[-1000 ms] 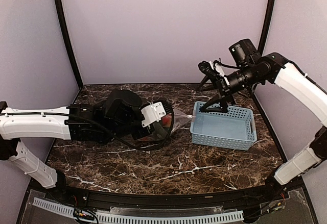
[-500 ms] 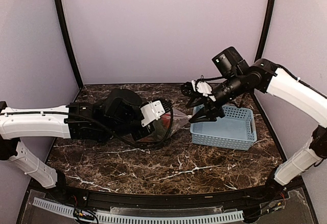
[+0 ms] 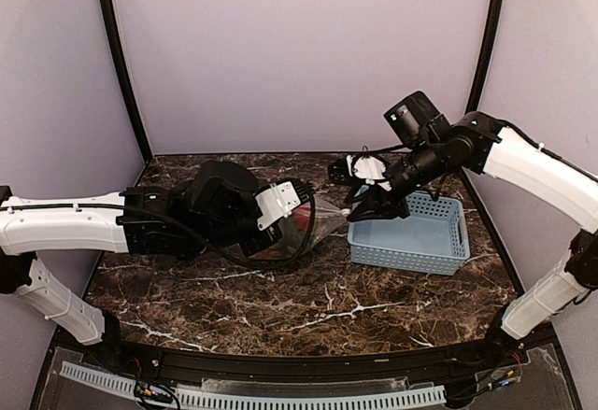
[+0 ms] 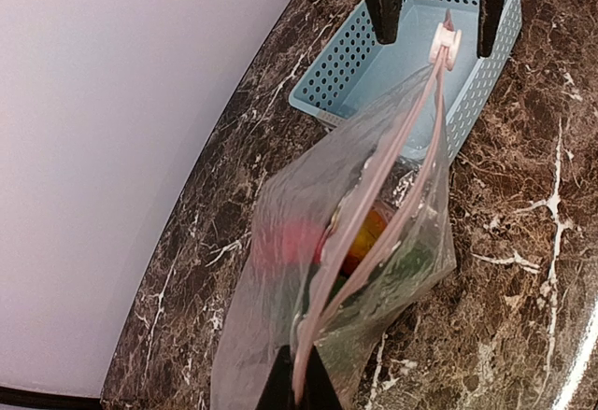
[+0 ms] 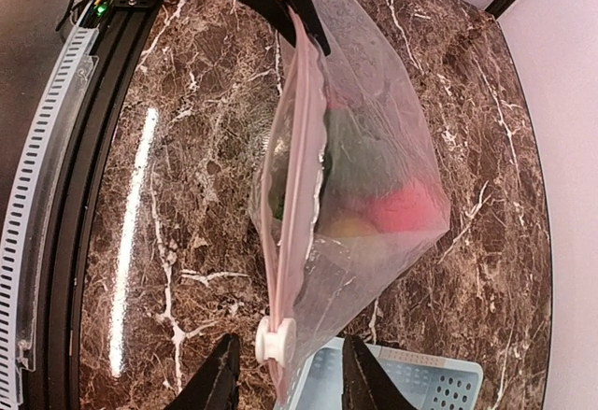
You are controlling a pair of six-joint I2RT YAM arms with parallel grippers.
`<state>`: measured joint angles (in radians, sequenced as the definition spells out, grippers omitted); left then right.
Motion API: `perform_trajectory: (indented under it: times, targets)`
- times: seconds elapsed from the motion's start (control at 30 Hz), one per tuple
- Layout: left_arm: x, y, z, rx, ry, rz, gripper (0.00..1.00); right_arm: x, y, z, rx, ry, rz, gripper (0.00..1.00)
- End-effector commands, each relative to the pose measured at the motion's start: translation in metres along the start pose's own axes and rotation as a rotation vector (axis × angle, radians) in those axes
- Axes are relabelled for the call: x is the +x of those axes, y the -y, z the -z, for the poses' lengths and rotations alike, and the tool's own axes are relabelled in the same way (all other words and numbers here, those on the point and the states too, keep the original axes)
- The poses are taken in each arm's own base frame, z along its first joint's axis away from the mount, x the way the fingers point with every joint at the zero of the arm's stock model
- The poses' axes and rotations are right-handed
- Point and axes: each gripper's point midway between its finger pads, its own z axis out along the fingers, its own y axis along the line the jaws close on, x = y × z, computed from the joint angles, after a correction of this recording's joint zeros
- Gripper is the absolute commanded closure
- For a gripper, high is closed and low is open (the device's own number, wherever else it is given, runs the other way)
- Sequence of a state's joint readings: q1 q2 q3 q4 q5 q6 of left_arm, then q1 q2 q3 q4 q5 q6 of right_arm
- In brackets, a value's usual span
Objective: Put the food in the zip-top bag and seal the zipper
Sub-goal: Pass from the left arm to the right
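Several pieces of food (image 4: 369, 231), showing red, orange and green, are already enclosed in the zip-top bag (image 4: 266, 321). The bag is stretched along its mouth between the two hands, just off the 9 o'clock side of the blue basket (image 3: 411, 242) on the bench (image 3: 327, 298). The two tracks of the zipper (image 5: 291, 186) are seen bowed apart at mid-length, so the mouth is judged not yet sealed. One end of the strip is pinched tight in the closed left hand (image 4: 294, 380). At the other end the slider (image 5: 275, 340) sits just off the basket's 9 o'clock edge. A second ago the right hand (image 5: 290, 354) was held high over the basket's 12 o'clock edge with its jaws wide. It has since been swung down toward 10 o'clock and narrowed. Its jaws are now set one on each side of the slider, still apart and not touching it. Loading is therefore taken as finished and sealing as about to start: the slider must be gripped and drawn along toward the left hand.
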<state>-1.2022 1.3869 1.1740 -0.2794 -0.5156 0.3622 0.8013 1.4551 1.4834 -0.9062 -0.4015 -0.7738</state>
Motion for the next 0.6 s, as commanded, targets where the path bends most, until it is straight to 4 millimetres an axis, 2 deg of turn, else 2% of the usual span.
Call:
perform_trajectory:
  times: [0.0, 0.2, 0.37, 0.57]
  targets:
    - [-0.008, -0.015, 0.013, -0.021, 0.037, 0.042, 0.99, 0.000, 0.000, -0.006, 0.005, -0.006, 0.015, 0.69]
    - [-0.007, -0.014, 0.013, -0.017, 0.039, 0.045, 0.99, -0.002, -0.002, -0.006, -0.007, 0.004, 0.017, 0.83]
    - [-0.005, -0.016, 0.013, -0.024, 0.034, 0.049, 0.99, -0.001, -0.001, -0.006, 0.002, -0.005, 0.023, 0.99]
    - [0.005, -0.025, 0.016, -0.038, 0.027, 0.073, 0.99, 0.022, 0.005, -0.007, 0.054, -0.093, 0.028, 1.00]
